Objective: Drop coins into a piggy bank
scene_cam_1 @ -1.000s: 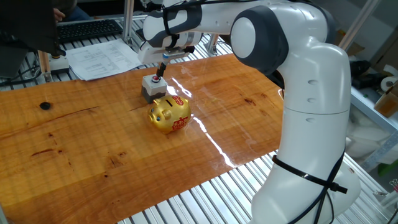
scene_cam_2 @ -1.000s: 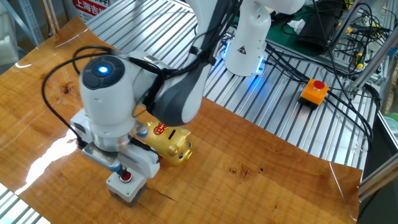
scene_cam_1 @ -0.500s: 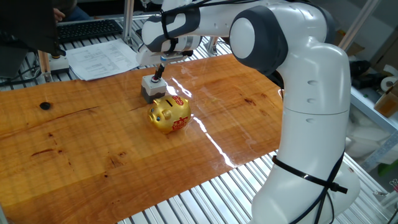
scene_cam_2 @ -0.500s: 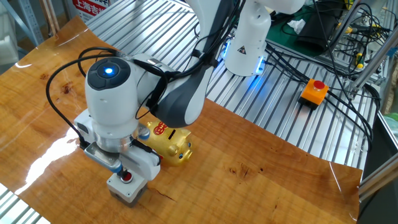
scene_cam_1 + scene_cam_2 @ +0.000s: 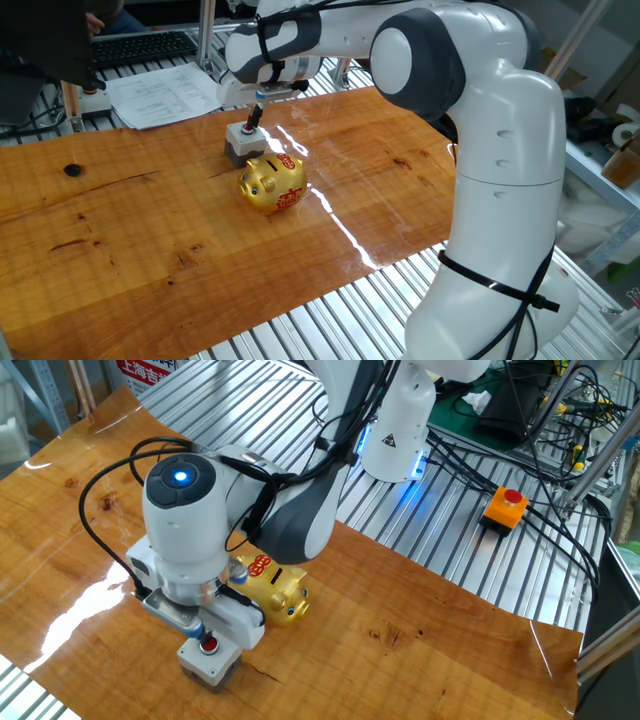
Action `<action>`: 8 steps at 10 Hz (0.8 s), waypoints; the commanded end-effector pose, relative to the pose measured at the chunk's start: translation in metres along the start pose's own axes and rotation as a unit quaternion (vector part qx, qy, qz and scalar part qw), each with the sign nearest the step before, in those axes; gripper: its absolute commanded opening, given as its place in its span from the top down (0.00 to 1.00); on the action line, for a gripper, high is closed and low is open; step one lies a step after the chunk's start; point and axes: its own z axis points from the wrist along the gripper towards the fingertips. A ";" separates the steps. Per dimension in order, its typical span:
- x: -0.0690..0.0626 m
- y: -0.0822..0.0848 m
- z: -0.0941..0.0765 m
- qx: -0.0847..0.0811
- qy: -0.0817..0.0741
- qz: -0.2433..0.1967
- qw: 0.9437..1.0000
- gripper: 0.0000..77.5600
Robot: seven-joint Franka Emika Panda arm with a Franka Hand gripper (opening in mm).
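Currently 1 arm [image 5: 470,110] reaches over the wooden table [image 5: 150,230], with its gripper [image 5: 256,116] touching the top of 1 grey box [image 5: 243,142] that has 1 red button [image 5: 209,646] on top. From one fixed view the 2 fingers [image 5: 254,113] look like a single dark stick pointing down at the box, so they seem pressed close together. Can't tell if anything is pinched between them. From the other fixed view the wrist housing [image 5: 185,525] hides the fingertips almost completely; 1 blue light glows on top of it.

1 piggy bank [image 5: 272,182], shiny gold with red markings on side and back, stands upright near the middle of the table, just beside the grey box, on the side of the box away from the far edge. Markings are red characters, too small to read. No coins can be made out in either view.

Also on the table: 1 small dark round spot [image 5: 71,169] near the left edge in one fixed view.

Off the table: 1 orange box with a red button [image 5: 505,506] sits on the metal slats past the table's edge, 1 keyboard [image 5: 140,46] and 1 stack of printed sheets [image 5: 165,95] lie beyond the far edge. 1 red and white sign [image 5: 143,370] shows at the top of the other fixed view, text unreadable.
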 end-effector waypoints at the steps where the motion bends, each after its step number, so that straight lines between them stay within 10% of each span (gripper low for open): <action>1: 0.005 -0.002 -0.026 0.012 0.028 -0.001 1.000 0.99; 8: 0.010 -0.006 -0.047 0.011 0.041 0.004 0.999 0.99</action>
